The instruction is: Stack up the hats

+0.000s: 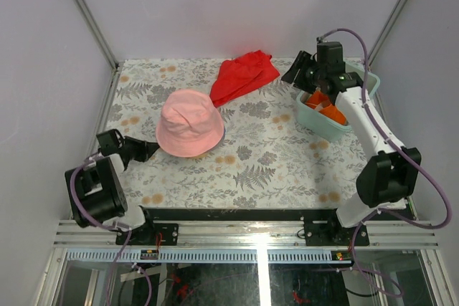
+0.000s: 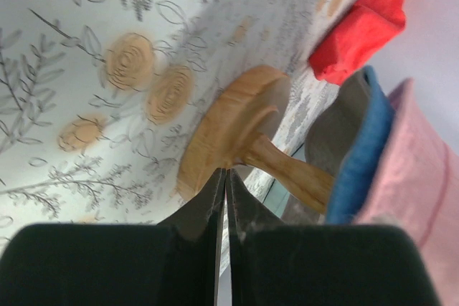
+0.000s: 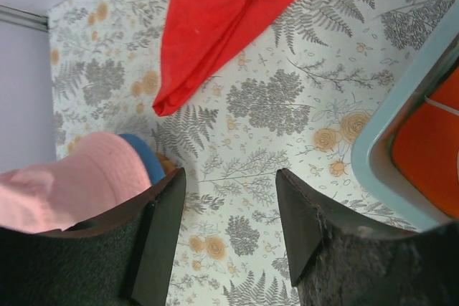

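**A:** Where are the hats?

**B:** The pink hat (image 1: 188,123) sits left of the middle of the desk (image 1: 272,159), on top of a pile. The left wrist view shows a blue hat (image 2: 362,152) and a grey hat (image 2: 331,123) under it, all carried on a wooden stand (image 2: 233,130). The orange hat (image 1: 328,110) lies in a pale green tub (image 1: 373,82) at the far right.

**A:** And the left pincer (image 1: 150,150)?

**B:** It is low at the near left, just beside the pink hat's brim and pointing at it, but not touching. Its jaws are pressed together with nothing between them.

**A:** The right pincer (image 1: 295,71)?

**B:** It hangs over the tub's far left corner. Its jaws are spread wide and hold nothing. In its wrist view the orange hat lies off to the right, outside the fingers (image 3: 161,234). The pink pile is well to its left.

**A:** Anything else?

**B:** A red cloth (image 1: 244,77) lies at the far side, between the pile and the tub.
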